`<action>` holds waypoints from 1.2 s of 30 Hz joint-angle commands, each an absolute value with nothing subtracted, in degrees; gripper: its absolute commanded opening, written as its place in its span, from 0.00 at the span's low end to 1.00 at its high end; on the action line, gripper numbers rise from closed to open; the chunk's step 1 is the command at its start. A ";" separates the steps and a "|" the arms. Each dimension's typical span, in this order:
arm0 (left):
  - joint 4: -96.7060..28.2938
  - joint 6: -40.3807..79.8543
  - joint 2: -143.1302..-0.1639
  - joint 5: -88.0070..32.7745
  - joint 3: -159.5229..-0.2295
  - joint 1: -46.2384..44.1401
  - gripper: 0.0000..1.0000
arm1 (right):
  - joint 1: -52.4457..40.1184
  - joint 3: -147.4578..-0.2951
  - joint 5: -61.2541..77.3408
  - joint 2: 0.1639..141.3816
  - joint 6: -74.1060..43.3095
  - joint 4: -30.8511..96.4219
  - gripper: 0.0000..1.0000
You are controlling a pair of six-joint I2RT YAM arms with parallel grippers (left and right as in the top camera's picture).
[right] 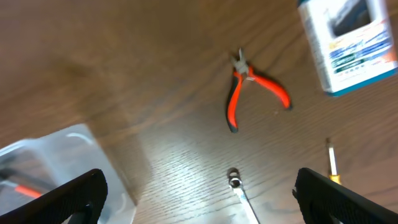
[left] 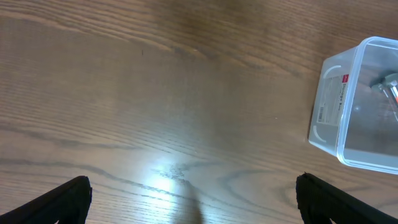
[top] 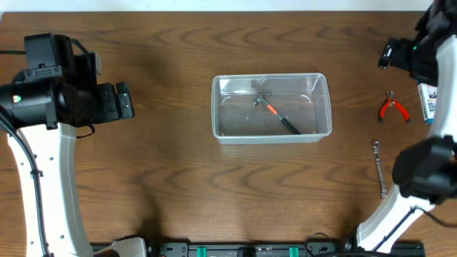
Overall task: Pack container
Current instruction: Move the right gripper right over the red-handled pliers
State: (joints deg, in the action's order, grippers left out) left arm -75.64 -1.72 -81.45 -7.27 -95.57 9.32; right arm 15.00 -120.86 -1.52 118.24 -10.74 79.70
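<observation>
Since both claws are spread wide and hold nothing, every remaining tool has yet to be picked up, and the risks lie in those pickups and in the drops that follow.

The container point(top: 223, 107) sits at the middle of the overhead frame on the wooden table point(top: 143, 178). Its mouth faces up and its long axis runs left to right across the picture. It looks light and see-through, so a finger catching the rim on the way in would probably push or tip it rather than stop.

The right gripper point(right: 199, 200) hangs open at the upper right of the overhead view, and the left gripper point(left: 196, 205) is open too, at the far left, well away from the tub.

The blue and white box point(right: 348, 43) lies near the red-handled pliers point(right: 255, 93). A sloppy approach to the pliers could nudge the box toward the table edge.

The wrench point(top: 380, 168) lies thin and flat at the lower right, so the fingers may scrape the wood and slip off it.

A small hammer point(top: 275, 113) already lies on a diagonal inside the tub, and anything dropped onto it could bounce or sit askew.
</observation>
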 commanded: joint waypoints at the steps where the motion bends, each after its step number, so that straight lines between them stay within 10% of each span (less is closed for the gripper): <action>1: -75.85 -1.65 -81.62 -6.81 -96.60 9.58 0.98 | 15.62 -120.07 -2.35 123.61 -13.32 80.58 0.99; 36: -76.49 -1.67 -81.62 -6.81 -96.60 9.58 0.98 | 18.57 -118.43 -1.50 135.02 -7.20 76.16 0.99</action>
